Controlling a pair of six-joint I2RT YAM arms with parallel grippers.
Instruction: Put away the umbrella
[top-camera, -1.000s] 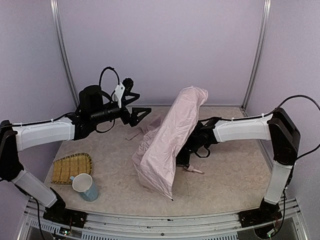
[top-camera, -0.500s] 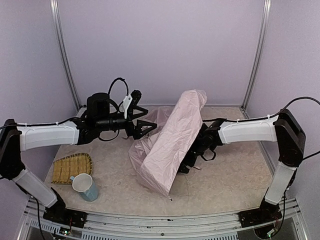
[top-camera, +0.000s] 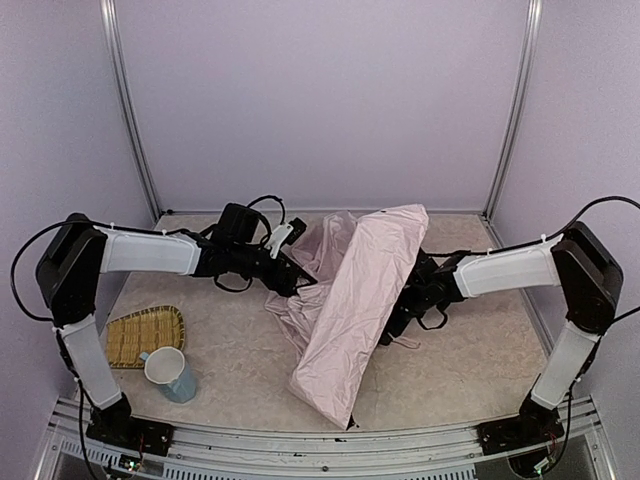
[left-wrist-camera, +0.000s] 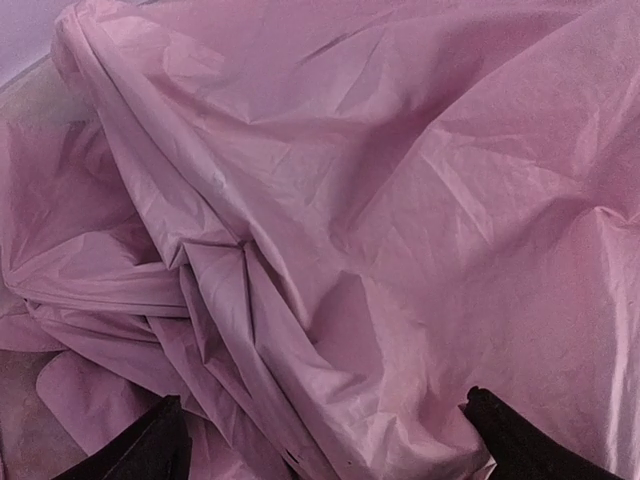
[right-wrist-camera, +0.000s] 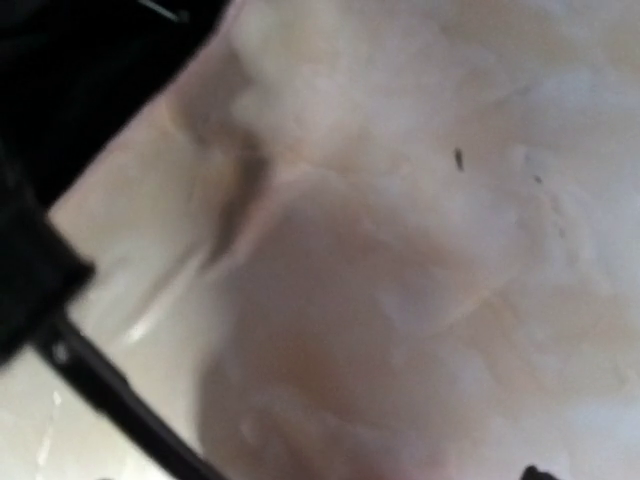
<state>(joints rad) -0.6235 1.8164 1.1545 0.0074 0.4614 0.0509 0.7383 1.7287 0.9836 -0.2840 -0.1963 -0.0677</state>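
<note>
Fingers (left-wrist-camera: 515, 445) of the left gripper (top-camera: 296, 281) are spread wide against the pink umbrella (top-camera: 355, 300) in the middle of the table.
Their black tips are at the crumpled fabric, and nothing is clamped between them. The right gripper (top-camera: 400, 316) is mostly hidden behind the raised canopy and its wrist view is blurred, but it is wide open. The umbrella lies half collapsed on the beige table (top-camera: 470, 365), between both arms, with one panel sloping up. At the near left, a mug (top-camera: 170, 374) stands just beside a woven tray (top-camera: 140, 335). Plain lilac walls (top-camera: 320, 100) close the room.
</note>
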